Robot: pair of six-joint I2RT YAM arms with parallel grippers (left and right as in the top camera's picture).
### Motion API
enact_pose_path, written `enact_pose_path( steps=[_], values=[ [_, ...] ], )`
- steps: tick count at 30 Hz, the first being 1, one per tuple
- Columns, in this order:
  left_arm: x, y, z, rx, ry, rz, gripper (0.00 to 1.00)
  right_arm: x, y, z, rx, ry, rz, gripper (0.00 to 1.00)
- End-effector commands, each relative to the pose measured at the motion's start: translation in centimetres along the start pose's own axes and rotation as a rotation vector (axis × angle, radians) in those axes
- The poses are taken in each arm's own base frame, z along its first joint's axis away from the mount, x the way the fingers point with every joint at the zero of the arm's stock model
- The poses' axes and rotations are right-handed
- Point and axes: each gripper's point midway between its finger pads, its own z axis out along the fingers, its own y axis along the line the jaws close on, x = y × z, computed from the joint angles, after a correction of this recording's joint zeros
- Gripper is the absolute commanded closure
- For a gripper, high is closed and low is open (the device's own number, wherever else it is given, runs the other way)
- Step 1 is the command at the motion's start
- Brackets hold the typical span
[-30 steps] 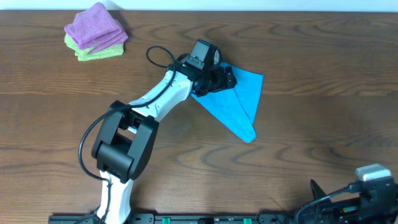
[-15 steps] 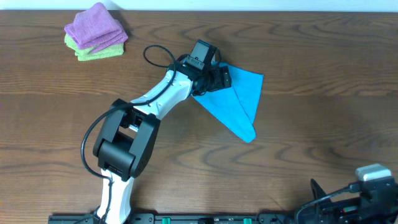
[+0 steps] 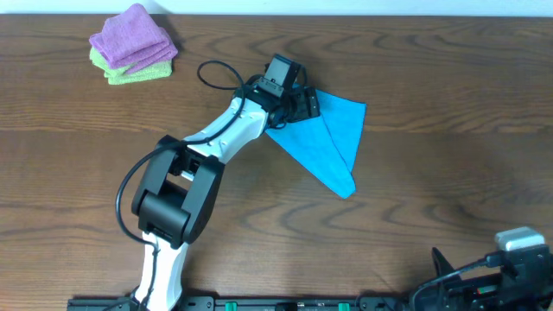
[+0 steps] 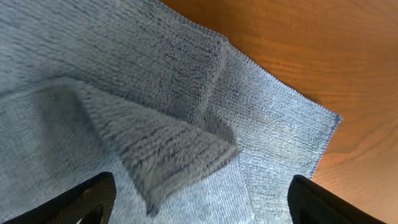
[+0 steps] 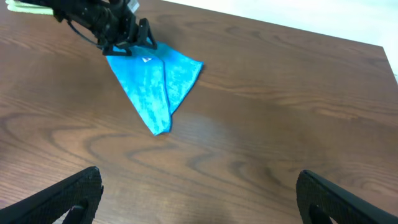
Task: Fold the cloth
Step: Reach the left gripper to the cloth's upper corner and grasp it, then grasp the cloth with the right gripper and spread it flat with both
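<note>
With the cloth (image 3: 333, 142) lying as a folded triangle on the desk (image 3: 432, 216), well right of the purple stack (image 3: 134, 39), and our left pincer (image 3: 304, 104) gaping empty over its corner nearest that stack, we judge it best to pinch both layers squarely, while the right pincer (image 5: 199, 186) sits open.

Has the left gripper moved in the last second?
Yes, slightly: the left gripper has pulled back leftward, away from the unmoved right corner of the cloth.

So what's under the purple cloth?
A folded light-green cloth, only its edges showing beneath the purple cloth. Its middle and anything else below are covered.
</note>
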Motion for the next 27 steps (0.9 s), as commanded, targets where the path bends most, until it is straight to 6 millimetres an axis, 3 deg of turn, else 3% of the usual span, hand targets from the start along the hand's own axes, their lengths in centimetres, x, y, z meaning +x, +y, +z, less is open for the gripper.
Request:
enact_pose_path(
  steps=[1, 8, 10, 13, 15, 17, 18, 23, 27],
  values=[
    [0.2, -0.1, 0.9, 0.024, 0.027, -0.009, 0.12, 0.0, -0.1, 0.3, 0.008, 0.012, 0.014, 0.01],
    [-0.4, 0.1, 1.0, 0.007, -0.003, -0.029, 0.25, 0.0, -0.1, 0.3, 0.008, 0.013, 0.026, 0.01],
    [-0.6, 0.3, 1.0, -0.005, -0.015, -0.029, 0.39, 0.0, -0.1, 0.3, 0.008, 0.014, 0.026, 0.01],
    [-0.7, 0.3, 1.0, -0.005, -0.022, -0.027, 0.52, 0.1, -0.1, 0.3, 0.007, 0.015, 0.026, 0.01],
    [-0.8, 0.3, 1.0, -0.003, -0.024, -0.026, 0.67, 0.1, -0.1, 0.3, 0.007, 0.015, 0.033, 0.01],
    [-0.8, 0.3, 1.0, -0.003, -0.024, -0.027, 0.89, 0.1, -0.1, 0.3, 0.008, 0.015, 0.033, 0.01],
    [-0.7, 0.2, 1.0, 0.001, -0.020, -0.027, 0.94, 0.1, -0.1, 0.3, 0.008, 0.015, 0.033, 0.01],
    [1.4, 0.0, 0.9, 0.025, 0.084, -0.043, 0.94, -0.1, -0.4, 0.4, 0.022, 0.012, 0.032, 0.01],
    [3.0, 0.5, 0.7, 0.011, 0.154, -0.054, 0.94, 0.4, -0.9, 2.2, 0.056, 0.075, 0.029, 0.01]
  ],
)
